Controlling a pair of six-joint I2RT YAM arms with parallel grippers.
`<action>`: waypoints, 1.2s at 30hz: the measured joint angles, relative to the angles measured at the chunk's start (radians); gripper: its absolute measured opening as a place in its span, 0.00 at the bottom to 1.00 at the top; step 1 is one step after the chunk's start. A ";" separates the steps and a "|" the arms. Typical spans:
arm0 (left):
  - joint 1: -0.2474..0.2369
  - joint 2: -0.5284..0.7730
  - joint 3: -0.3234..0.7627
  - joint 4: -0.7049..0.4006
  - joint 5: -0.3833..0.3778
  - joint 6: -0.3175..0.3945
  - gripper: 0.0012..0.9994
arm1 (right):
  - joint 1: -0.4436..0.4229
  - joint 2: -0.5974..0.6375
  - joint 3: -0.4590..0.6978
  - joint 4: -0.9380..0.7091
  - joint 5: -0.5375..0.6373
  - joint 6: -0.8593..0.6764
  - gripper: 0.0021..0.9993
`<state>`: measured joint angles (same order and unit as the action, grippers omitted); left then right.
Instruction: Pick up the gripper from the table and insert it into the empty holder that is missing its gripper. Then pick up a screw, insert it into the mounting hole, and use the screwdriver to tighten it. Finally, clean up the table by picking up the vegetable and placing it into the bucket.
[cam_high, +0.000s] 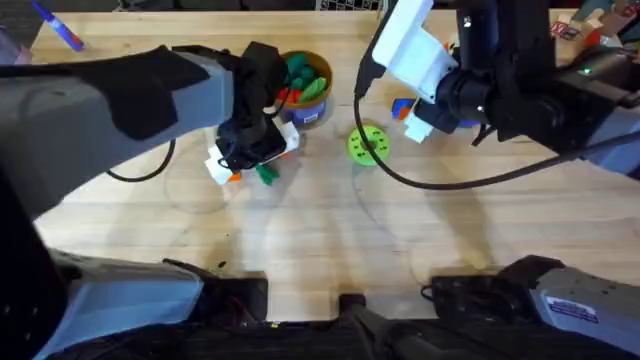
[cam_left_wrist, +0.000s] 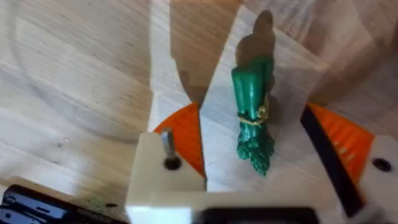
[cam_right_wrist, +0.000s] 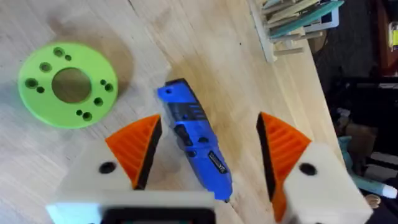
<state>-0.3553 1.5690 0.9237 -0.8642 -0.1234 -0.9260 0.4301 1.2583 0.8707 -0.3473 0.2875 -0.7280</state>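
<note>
The worktop (cam_high: 320, 240) is pale wood and carries everything. The left tool (cam_left_wrist: 267, 165) hangs low over it with its orange pads spread wide, and the vegetable (cam_left_wrist: 253, 115), dark green with a thin gold band, lies on the wood in the gap between them, touching neither. Just beyond this tool stands the bucket (cam_high: 318, 115), with green and red toy vegetables (cam_high: 300, 80) inside. The right tool (cam_right_wrist: 208, 155) is likewise spread open, but held well above the blue screwdriver (cam_right_wrist: 196, 146), which lies flat on the wood beyond its pads without touching them. Just beside that tool lies a lime-green disc (cam_right_wrist: 67, 84) with a large middle hole and small ones around it.
</note>
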 joint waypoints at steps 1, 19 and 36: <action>0.000 0.006 0.000 0.004 0.007 -0.006 0.83 | 0.000 0.000 0.000 0.000 0.000 0.000 0.91; 0.000 -0.161 0.241 -0.189 0.058 -0.049 0.01 | 0.000 0.000 0.000 0.000 0.003 0.000 0.91; -0.002 0.001 0.272 0.365 0.187 0.295 0.34 | 0.000 0.000 0.000 -0.001 0.003 0.000 0.91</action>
<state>-0.3573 1.5698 1.1957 -0.4995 0.0635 -0.6307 0.4301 1.2587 0.8707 -0.3484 0.2909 -0.7280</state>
